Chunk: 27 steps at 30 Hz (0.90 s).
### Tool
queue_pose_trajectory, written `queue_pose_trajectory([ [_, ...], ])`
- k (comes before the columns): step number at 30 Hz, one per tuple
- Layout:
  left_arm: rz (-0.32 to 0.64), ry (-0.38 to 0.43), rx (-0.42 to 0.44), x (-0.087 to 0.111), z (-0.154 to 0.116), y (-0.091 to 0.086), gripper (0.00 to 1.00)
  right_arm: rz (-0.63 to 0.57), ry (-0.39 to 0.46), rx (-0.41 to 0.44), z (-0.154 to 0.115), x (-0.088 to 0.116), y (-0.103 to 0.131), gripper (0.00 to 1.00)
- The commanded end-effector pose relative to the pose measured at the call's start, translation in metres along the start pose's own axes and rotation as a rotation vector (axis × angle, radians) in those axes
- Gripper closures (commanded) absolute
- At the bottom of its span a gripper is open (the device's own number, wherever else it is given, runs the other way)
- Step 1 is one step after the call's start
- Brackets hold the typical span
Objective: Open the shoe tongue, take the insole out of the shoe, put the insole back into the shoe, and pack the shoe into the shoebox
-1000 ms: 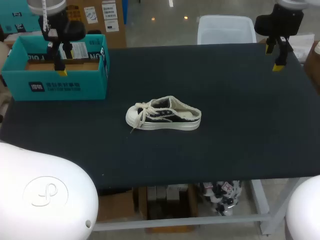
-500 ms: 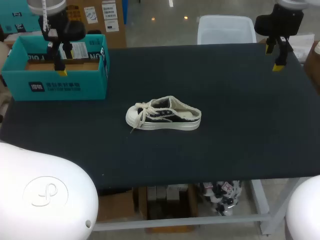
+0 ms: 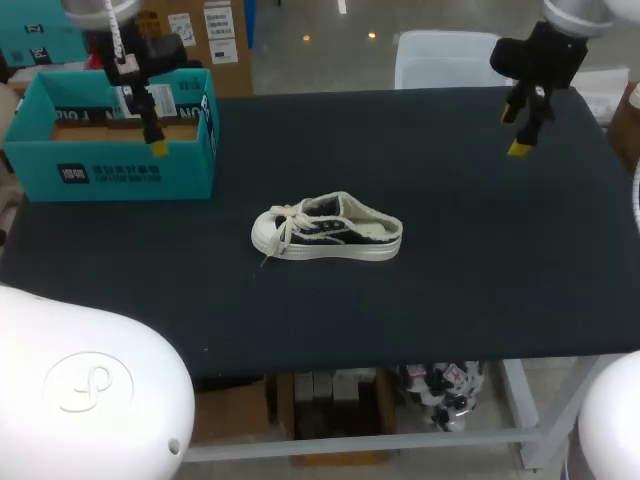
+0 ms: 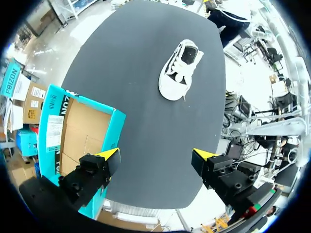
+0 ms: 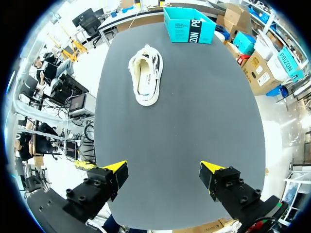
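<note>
Open teal shoebox [image 3: 110, 160] at the far left corner of the black tabletop [image 3: 470, 260], left end effector [image 4: 156, 155] hanging over the box's right side, fingers released wide, white-soled shoe [image 3: 327, 238] upright mid-tabletop, toe pointing left, right end effector [image 5: 164, 168] above the far right, released, empty.

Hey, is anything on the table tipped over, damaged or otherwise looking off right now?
Nothing stands out. The shoe sits upright on its sole in the middle of the table, laces tied. The shoebox stands open and upright at the far left corner. The left gripper and right gripper are open and empty.
</note>
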<state>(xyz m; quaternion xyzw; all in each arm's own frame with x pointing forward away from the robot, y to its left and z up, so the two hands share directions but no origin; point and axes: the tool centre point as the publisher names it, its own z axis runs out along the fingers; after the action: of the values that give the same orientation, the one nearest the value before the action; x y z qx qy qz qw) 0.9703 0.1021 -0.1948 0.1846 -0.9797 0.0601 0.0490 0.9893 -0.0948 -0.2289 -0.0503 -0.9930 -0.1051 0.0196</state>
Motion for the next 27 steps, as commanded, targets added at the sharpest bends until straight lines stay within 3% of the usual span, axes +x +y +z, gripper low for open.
queue_pose_trajectory([
  [1, -0.116, 0.127, -0.007, 0.004, 0.004, -0.02, 0.0, -0.001, -0.05, -0.046, 0.024, 0.015, 0.009, 0.0],
  [10, -0.296, 0.277, 0.062, 0.035, 0.027, -0.044, 0.0, -0.001, -0.069, -0.171, 0.072, 0.028, 0.049, 0.0],
  [16, -0.369, 0.221, 0.021, 0.054, 0.033, -0.061, 0.0, -0.006, -0.083, -0.256, 0.098, 0.033, 0.066, 0.0],
  [19, -0.351, 0.149, -0.033, 0.058, 0.032, -0.066, 0.0, 0.006, -0.061, -0.274, 0.103, 0.034, 0.072, 0.0],
  [27, -0.351, 0.149, -0.033, 0.058, 0.032, -0.066, 0.0, 0.006, -0.061, -0.274, 0.103, 0.034, 0.072, 0.0],
])
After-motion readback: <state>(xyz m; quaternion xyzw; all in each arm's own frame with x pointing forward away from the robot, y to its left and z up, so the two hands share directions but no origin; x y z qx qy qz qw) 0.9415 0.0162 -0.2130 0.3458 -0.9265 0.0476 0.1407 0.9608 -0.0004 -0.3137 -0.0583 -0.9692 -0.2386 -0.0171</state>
